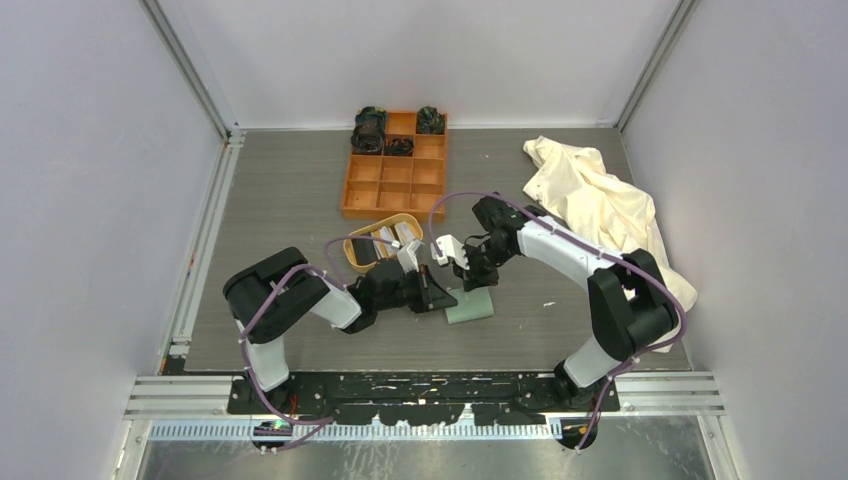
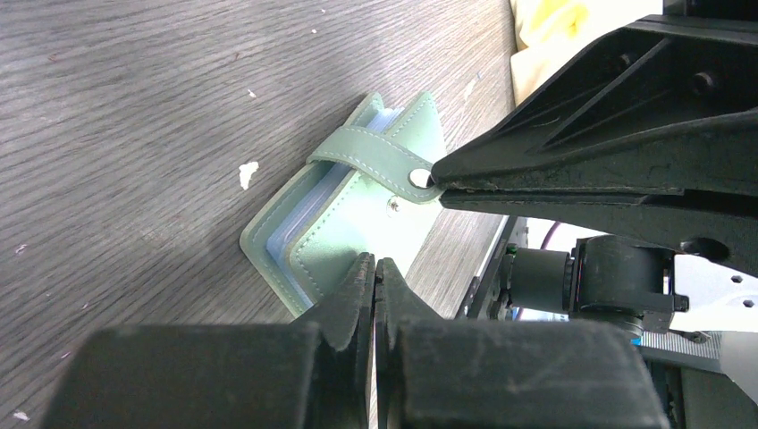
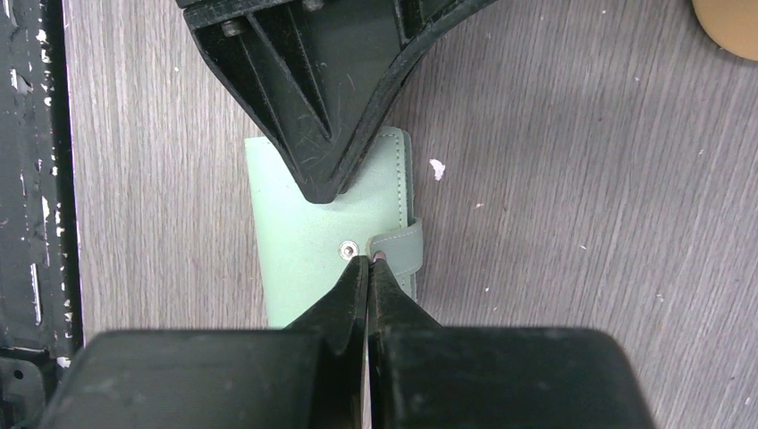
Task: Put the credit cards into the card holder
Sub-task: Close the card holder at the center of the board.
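Observation:
The sage-green card holder (image 1: 470, 306) lies folded shut on the table between both grippers; it also shows in the left wrist view (image 2: 344, 228) and the right wrist view (image 3: 304, 241). My left gripper (image 1: 447, 297) (image 2: 375, 262) is shut, its tips resting on the holder's cover; it also shows in the right wrist view (image 3: 322, 192). My right gripper (image 1: 480, 281) (image 3: 368, 260) is shut on the end of the strap tab (image 2: 375, 163) (image 3: 402, 246), which is lifted off its snap stud (image 3: 349, 249). Credit cards (image 1: 388, 240), white and dark, lie in the oval tan tray (image 1: 352, 258).
An orange twelve-compartment box (image 1: 395, 170) stands at the back, with dark items in its far compartments. A cream cloth (image 1: 600, 200) lies crumpled at the right. A small white crumb (image 3: 437, 167) lies on the table beside the holder.

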Motion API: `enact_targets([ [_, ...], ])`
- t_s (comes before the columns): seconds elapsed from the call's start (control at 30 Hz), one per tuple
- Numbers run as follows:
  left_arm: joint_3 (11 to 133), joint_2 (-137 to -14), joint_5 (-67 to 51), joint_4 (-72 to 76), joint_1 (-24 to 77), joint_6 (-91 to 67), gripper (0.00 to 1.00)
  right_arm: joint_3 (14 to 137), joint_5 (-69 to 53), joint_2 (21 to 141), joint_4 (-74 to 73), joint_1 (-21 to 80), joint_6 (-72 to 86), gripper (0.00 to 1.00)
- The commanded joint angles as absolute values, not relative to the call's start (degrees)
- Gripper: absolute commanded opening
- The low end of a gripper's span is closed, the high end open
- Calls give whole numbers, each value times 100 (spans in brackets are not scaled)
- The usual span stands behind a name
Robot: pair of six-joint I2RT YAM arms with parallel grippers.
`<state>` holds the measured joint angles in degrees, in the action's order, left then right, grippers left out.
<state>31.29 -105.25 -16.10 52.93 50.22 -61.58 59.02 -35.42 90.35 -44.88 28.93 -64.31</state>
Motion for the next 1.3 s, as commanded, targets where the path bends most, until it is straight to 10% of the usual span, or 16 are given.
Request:
enact_targets([
  [0.0, 3018, -10661, -1485, 4844, 4988, -6046, 0, 5874, -3674, 8772, -4713, 2935, -6486, 1],
  [1.27, 3213, -9963, -787, 4747, 5675, -5326, 16, 5599, -3584, 8947, -4745, 3144, -6363, 1],
])
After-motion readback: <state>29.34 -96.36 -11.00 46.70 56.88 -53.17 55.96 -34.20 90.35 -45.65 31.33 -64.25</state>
